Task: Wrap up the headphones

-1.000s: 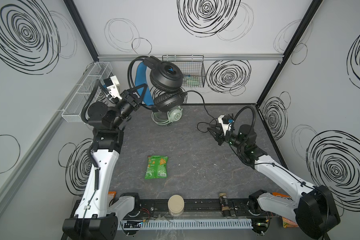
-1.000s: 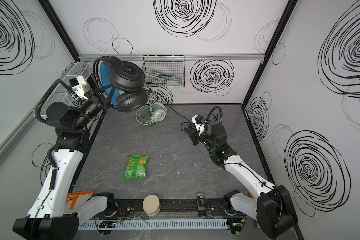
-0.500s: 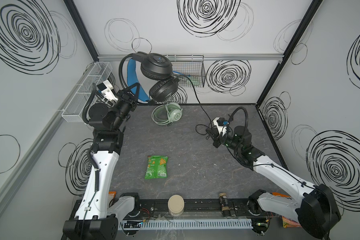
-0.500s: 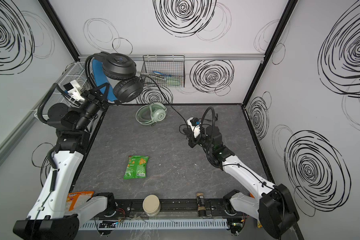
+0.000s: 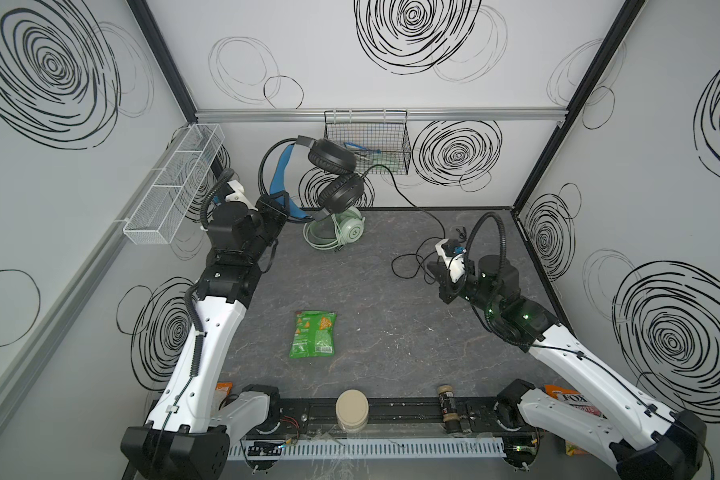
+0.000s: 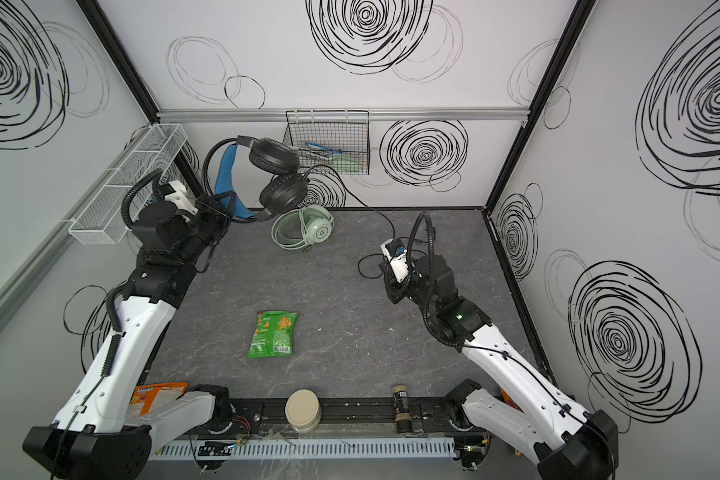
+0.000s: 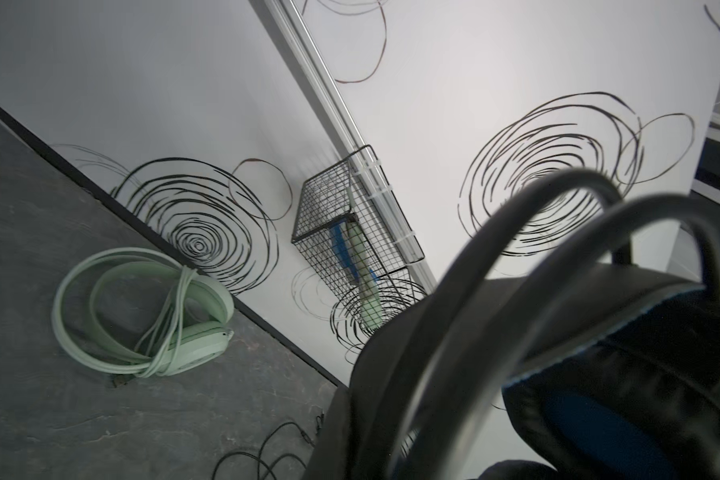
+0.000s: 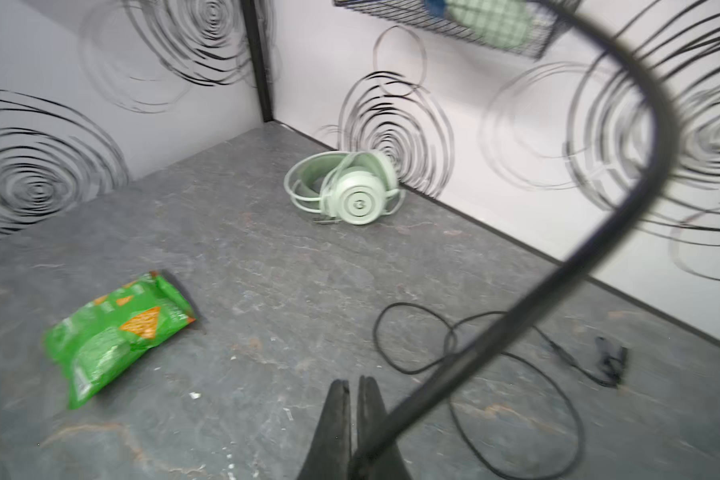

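Left gripper (image 5: 283,203): clamped on black headset (image 5: 331,160) (blue-lined headband), raised; right gripper (image 8: 352,399): pinched on black cable (image 8: 558,274); mint-green headset (image 5: 352,228): cord-wrapped, on table (image 5: 391,332).

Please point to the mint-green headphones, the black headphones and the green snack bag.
mint-green headphones (image 5: 353,228): in a top view, on the round earcup face.
black headphones (image 5: 341,194): in a top view, on the lower earcup.
green snack bag (image 5: 313,334): in a top view, on the bag's middle.
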Tool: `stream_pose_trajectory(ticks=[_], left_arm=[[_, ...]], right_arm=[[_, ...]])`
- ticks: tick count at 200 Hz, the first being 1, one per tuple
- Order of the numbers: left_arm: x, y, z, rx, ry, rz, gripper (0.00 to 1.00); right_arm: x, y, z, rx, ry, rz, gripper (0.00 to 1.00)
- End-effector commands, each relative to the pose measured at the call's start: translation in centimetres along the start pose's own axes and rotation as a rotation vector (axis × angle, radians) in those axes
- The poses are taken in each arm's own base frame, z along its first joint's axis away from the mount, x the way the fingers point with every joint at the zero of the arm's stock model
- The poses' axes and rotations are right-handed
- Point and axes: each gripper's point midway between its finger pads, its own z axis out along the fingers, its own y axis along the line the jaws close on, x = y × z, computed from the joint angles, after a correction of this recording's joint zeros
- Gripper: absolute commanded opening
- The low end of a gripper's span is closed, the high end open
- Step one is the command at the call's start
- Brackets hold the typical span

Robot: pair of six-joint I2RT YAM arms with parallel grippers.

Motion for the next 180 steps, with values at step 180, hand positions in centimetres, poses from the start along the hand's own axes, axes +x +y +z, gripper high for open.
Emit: stream_pose_trajectory(ticks=[180], left_arm=[[12.0,7.0,2.2,-0.221,0.333,0.847,0.0]], right_arm=[[-28.3,-3.3,-7.5,0.619,-0.319,-0.828,0.0]])
